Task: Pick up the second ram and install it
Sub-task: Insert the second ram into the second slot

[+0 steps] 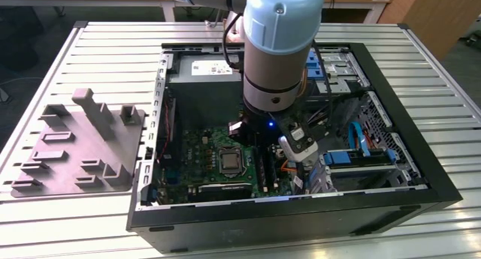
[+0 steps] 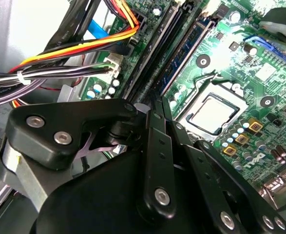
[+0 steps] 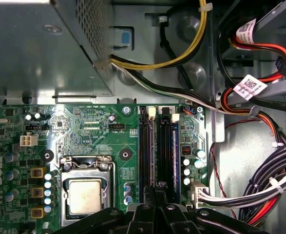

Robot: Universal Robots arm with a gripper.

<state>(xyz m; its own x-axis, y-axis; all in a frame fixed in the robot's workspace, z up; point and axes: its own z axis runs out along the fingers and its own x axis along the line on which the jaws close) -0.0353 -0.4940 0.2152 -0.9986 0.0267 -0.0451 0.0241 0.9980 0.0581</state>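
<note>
Inside the open computer case (image 1: 391, 197), the gripper (image 3: 156, 191) is seen low over the black slot rails (image 3: 157, 146) on the green motherboard (image 3: 94, 131), beside the silver processor socket (image 3: 85, 192). Its fingers (image 2: 157, 146) are closed together, and nothing is seen held between them. The second ram (image 3: 174, 153), as far as can be judged, stands seated in a rail.
</note>
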